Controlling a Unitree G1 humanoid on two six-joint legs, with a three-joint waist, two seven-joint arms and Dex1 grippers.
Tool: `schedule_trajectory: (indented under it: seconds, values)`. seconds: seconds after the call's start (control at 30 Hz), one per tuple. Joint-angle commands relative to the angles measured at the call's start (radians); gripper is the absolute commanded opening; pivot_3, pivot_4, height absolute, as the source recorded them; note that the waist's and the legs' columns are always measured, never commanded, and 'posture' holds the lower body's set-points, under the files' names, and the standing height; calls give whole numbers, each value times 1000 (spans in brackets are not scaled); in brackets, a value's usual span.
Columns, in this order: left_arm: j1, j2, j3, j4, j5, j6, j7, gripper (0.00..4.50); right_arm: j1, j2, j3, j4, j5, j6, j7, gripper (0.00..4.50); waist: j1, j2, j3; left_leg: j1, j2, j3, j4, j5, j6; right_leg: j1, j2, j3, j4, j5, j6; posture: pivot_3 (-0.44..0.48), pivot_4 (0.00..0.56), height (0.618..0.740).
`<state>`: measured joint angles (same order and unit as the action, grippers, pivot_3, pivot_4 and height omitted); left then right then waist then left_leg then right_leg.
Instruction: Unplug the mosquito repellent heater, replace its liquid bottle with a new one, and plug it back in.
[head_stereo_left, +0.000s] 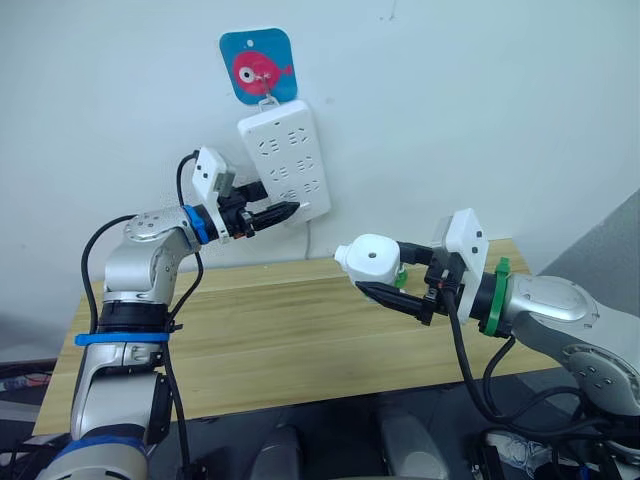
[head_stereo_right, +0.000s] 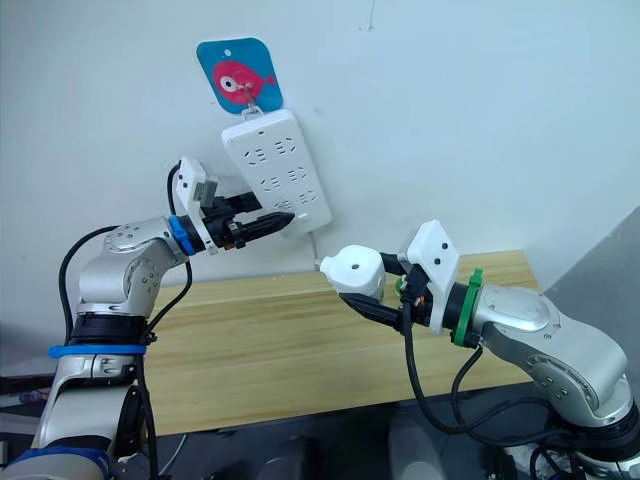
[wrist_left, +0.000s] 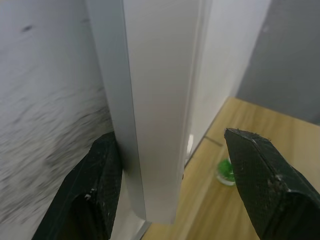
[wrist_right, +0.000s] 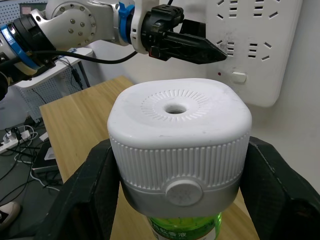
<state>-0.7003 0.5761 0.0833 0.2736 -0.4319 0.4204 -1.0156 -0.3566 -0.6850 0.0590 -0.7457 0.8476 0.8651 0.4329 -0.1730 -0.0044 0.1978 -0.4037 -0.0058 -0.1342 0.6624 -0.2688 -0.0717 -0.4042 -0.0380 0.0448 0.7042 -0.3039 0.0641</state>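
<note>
My right arm reaches forward over the wooden table (head_stereo_left: 300, 330), bent at the elbow. My left arm is raised toward the wall, pointing at the lower edge of the one white power strip (head_stereo_left: 285, 160) hanging there under a blue fish hook plate (head_stereo_left: 257, 65).

My right gripper (wrist_right: 175, 165) clamps the single mosquito repellent heater (wrist_right: 177, 140) by its sides, vent hole up, green bottle (wrist_right: 185, 232) beneath it.

My left gripper (wrist_left: 175, 190) is spread wide around the strip's edge, one finger (wrist_left: 95, 190) touching it.
</note>
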Motion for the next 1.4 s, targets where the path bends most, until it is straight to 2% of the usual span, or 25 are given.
schedule_trajectory:
  seconds: [0.03,0.2,0.23,0.47,0.6,1.0,1.4]
  values:
    - [-14,19,25,-48,-34,26,-18,2899,5,8,-31,-41,15,-5,-5,2939,0,0,0,0,0,0,0,0,0,0,0,0,0,0,0,-227,161,734]
    - [-16,24,26,-44,-29,32,-19,1413,-11,60,-35,-18,33,35,-79,2939,2,0,0,0,0,0,0,0,0,0,0,0,0,0,0,-219,161,734]
    - [-14,23,24,-48,-28,32,-18,1279,-18,77,-35,-13,37,48,-104,2939,1,0,0,0,0,0,0,0,0,0,0,0,0,0,0,-219,161,734]
    - [14,17,18,-84,-28,41,-8,1282,-139,348,-17,58,17,162,-428,2939,2,0,0,0,0,0,0,2,-3,0,0,0,1,0,0,-215,161,734]
    - [19,17,16,-89,-23,38,-3,1282,-191,467,13,117,-42,173,-524,2939,0,0,0,0,0,0,0,2,-4,0,0,0,1,0,0,-212,160,734]
    - [36,18,10,-116,-22,40,-7,1282,-240,593,78,214,-191,135,-526,2939,-2,0,0,0,0,0,-1,2,-4,-1,0,0,1,0,0,-197,158,734]
    - [44,19,11,-132,-25,51,-7,1282,-279,642,79,265,-264,120,-477,2939,-9,0,0,0,0,-1,-1,2,-4,-1,-1,0,1,0,0,-192,158,734]
